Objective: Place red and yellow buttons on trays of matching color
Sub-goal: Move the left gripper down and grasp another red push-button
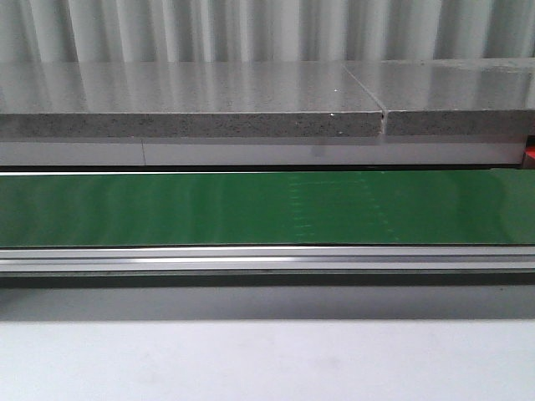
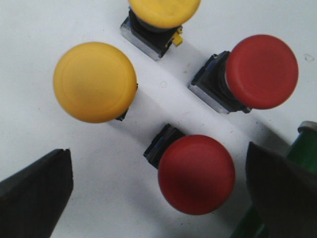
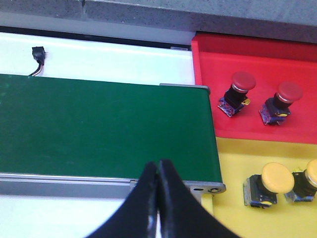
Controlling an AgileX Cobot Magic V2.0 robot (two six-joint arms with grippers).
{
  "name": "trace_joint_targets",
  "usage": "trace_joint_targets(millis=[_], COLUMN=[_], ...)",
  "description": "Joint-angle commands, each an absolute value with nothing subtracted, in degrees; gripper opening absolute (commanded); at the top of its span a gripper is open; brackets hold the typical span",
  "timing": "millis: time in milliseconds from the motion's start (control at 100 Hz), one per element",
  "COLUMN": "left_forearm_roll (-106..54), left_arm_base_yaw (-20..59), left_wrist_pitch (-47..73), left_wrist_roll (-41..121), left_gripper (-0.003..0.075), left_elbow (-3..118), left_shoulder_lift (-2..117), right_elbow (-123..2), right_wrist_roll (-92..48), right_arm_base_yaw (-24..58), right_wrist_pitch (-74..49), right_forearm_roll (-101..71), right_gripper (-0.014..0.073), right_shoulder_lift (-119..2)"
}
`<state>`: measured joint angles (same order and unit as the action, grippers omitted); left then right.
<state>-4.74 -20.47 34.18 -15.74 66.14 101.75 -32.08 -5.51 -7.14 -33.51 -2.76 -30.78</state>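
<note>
The green conveyor belt (image 1: 267,207) spans the full width of the front view, bounded at its near edge by a metal rail (image 1: 267,259) and at its far side by a grey stone ledge (image 1: 192,109). In the right wrist view the belt ends at a squared edge just beside the red tray (image 3: 257,74) and the yellow tray (image 3: 233,153), which adjoin each other.

The red tray holds two red buttons (image 3: 237,93) (image 3: 281,101). The yellow tray holds two yellow buttons (image 3: 267,184) (image 3: 307,181).

The right gripper (image 3: 158,203) has its fingers pressed together, holding nothing, above the belt's near rail.

The left gripper (image 2: 158,191) is spread wide over a white surface (image 2: 29,49). Between its fingers lies a red button (image 2: 196,173). Another red button (image 2: 261,71) and two yellow buttons (image 2: 95,82) (image 2: 164,11) lie near it, apart from one another.
</note>
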Motion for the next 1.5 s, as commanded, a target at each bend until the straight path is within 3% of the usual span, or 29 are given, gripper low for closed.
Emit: trace_joint_targets(millis=[0,310,410,550,700,770,1190,1490], left_forearm_roll=[-5.30,-5.59,-5.59,-5.59,-5.94,-5.94,-5.94,-5.72], left_arm_base_yaw=[-20.54,-20.54,-20.54,-20.54,-20.54,-20.54,-19.79,-13.49], left_wrist_pitch=[31.80,32.21,32.21,32.35,32.70,33.08,37.21,42.01], left_wrist_roll=[-15.42,-15.42,-15.40,-15.30,-13.89,-13.78,-7.92,0.00], left_gripper=[0.0670,0.0667,0.0605,0.0398,0.0087,-0.0020,-0.0019,-0.0020], left_elbow=[68.12,68.34,68.34,68.34,68.34,68.34,68.34,68.34], left_shoulder_lift=[100.05,101.98,101.98,101.98,101.98,101.58,90.70,84.65], right_elbow=[-33.52,-33.52,-33.52,-33.52,-33.52,-33.52,-33.52,-33.52], right_wrist_roll=[-5.97,-5.97,-5.97,-5.97,-5.97,-5.97,-5.97,-5.97], right_arm_base_yaw=[-6.91,-6.91,-6.91,-6.91,-6.91,-6.91,-6.91,-6.91], right_wrist_pitch=[-29.54,-29.54,-29.54,-29.54,-29.54,-29.54,-29.54,-29.54], right_forearm_roll=[-2.62,-2.62,-2.62,-2.62,-2.62,-2.62,-2.62,-2.62], right_gripper=[-0.0067,-0.0067,-0.0067,-0.0067,-0.0067,-0.0067,-0.0067,-0.0067], right_shoulder_lift=[-30.87,-30.87,-30.87,-30.87,-30.87,-30.87,-30.87,-30.87])
